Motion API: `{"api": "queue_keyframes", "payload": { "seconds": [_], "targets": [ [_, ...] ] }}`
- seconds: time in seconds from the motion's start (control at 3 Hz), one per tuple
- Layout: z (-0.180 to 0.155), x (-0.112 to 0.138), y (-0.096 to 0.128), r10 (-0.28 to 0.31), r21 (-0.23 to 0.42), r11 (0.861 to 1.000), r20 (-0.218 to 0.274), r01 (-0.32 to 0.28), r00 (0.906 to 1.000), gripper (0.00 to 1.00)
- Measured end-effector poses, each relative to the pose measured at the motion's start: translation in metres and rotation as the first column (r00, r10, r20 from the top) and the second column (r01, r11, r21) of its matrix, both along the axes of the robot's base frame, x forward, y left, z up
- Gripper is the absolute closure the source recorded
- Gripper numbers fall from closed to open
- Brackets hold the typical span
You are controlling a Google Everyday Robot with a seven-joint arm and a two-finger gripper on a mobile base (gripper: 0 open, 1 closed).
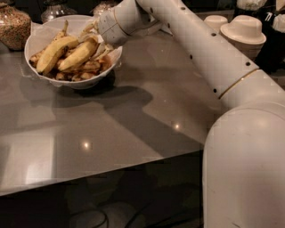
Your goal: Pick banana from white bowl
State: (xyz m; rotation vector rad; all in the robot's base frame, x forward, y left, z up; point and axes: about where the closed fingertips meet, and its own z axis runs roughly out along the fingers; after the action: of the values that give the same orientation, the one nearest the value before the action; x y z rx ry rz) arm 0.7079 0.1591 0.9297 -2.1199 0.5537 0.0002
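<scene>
The white bowl [33,38] stands at the table's back left, lined with white paper. Two large yellow bananas lie side by side on top of smaller brown-bruised ones. The banana [78,54] on the right is plump and clean-skinned, with its upper end pointing at my gripper. The other large one [52,53] lies to its left. My gripper [96,39] reaches in over the bowl's right rim, at the upper end of the right banana. The wrist [118,21] hides its far side.
A glass jar of grains [13,26] stands left of the bowl, with more glass jars [55,9] behind it. Stacked beige paper bowls [242,32] stand at the back right. The grey table [133,120] ends at a front edge across the lower middle.
</scene>
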Motion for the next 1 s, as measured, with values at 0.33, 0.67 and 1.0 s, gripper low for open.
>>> {"api": "queue_keyframes", "payload": {
  "seconds": [0.33,0.67,1.0],
  "targets": [
    [-0.005,0.007,0.001,-0.004,0.0,1.0,0.015,0.004,0.9999,0.72],
    [0.0,0.01,0.0,-0.008,0.003,1.0,0.04,0.008,0.9992,0.95],
    [0.017,0.01,-0.008,-0.023,-0.001,1.0,0.08,0.024,0.9965,1.0]
  ]
}}
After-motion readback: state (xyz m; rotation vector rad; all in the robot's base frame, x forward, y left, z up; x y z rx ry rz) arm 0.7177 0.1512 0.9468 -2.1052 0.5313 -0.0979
